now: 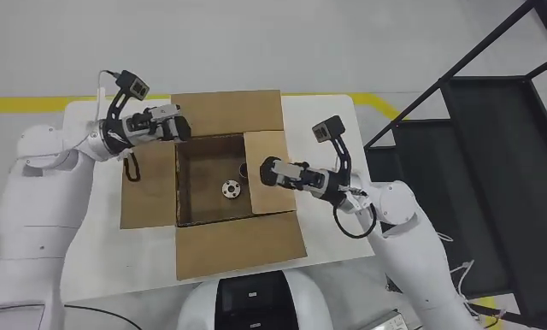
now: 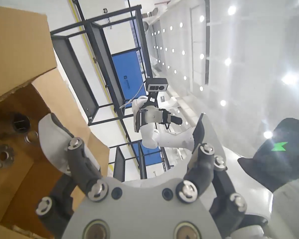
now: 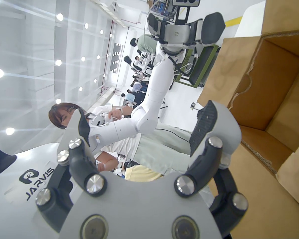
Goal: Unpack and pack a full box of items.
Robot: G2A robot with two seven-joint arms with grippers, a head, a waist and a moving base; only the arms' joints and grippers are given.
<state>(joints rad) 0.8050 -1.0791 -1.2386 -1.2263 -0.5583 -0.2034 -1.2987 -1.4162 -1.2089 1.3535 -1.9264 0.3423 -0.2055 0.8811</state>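
Standing on the white desk (image 1: 329,125), the cardboard box (image 1: 226,114) has three flaps folded out flat, the right one leaning in over part of the opening, and its inside open to both arms. The left gripper (image 1: 182,128) hangs at the box's far left corner, jaws released and holding nothing. The right gripper (image 1: 265,170) sits over the inner edge of the right flap, jaws likewise spread and bare.

On the box floor a dark cylinder (image 1: 244,169) lies towards the right wall, with a round metal flange (image 1: 231,189) just near of it, at about the middle. With so little inside and both grippers unloaded at the rim, this looks like the gap between picks, probably late in the unpacking.

The next move calls for one arm to turn its jaws downward and dip into the box. The right gripper is closer to both pieces. The flange lies flat, so it likely needs a pinch across its rim.
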